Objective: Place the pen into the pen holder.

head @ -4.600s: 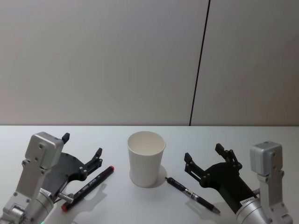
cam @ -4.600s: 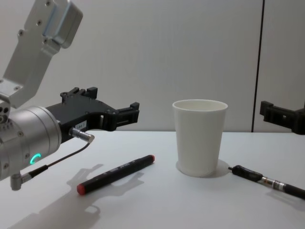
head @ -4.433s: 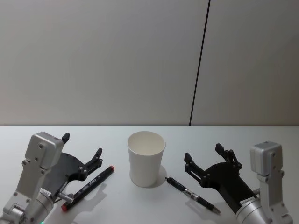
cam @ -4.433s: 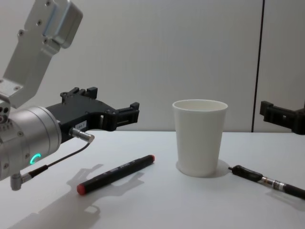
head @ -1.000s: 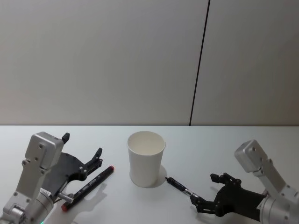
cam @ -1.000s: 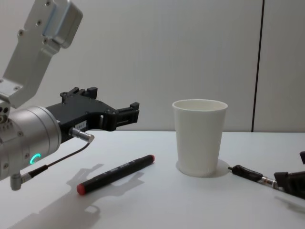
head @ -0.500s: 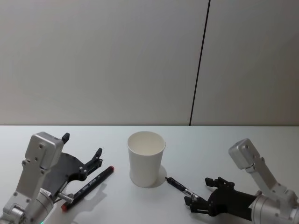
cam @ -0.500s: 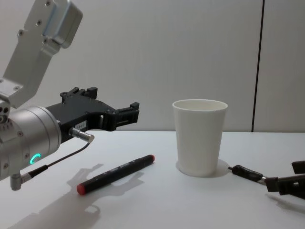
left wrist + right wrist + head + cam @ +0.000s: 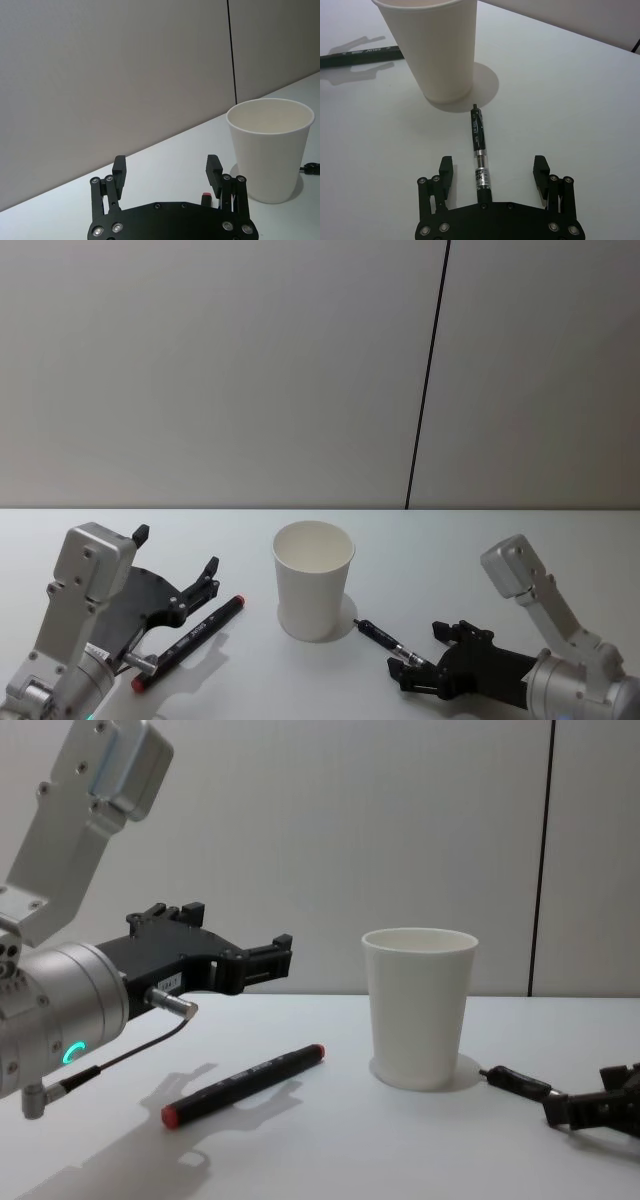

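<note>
The cup (image 9: 313, 580) is plain white. The pen (image 9: 479, 152) is black with a clear, silvery middle. The marker (image 9: 190, 641) is black with 2 red ends. The left gripper (image 9: 166, 167) and right gripper (image 9: 493, 167) are black. The table (image 9: 300, 680) is white.

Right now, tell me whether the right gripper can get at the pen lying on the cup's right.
Probably yes: the right gripper is open and straddles the pen, which lies flat with nothing between them.

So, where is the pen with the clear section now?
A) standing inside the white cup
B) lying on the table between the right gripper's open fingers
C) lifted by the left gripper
B: the pen lies flat on the table beside the white cup, one open finger of the right gripper on each side.
</note>
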You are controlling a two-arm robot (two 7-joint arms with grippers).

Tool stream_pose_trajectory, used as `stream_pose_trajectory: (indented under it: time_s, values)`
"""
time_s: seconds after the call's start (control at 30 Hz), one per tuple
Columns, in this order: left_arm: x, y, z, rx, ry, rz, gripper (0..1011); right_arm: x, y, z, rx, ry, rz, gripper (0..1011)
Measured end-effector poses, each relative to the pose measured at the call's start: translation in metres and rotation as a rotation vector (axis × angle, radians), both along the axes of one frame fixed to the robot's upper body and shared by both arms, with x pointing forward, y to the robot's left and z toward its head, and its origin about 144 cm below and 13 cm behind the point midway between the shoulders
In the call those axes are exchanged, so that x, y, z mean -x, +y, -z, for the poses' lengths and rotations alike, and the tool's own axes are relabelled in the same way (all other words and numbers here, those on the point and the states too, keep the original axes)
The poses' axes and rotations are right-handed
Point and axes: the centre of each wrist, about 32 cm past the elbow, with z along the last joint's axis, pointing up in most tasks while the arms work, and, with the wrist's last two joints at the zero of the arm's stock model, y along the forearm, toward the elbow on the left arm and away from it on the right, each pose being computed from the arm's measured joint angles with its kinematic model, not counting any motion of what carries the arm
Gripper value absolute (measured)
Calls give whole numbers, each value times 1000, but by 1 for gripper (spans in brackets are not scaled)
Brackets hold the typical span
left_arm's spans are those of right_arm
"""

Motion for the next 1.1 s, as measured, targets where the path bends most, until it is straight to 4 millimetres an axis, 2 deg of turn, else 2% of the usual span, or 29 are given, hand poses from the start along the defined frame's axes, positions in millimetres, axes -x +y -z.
stream_pose_trajectory:
  time_s: [1.1]
  values:
    - [0, 0, 0, 0, 0, 0, 1003, -4, 2, 0, 12, 10, -5, 1001]
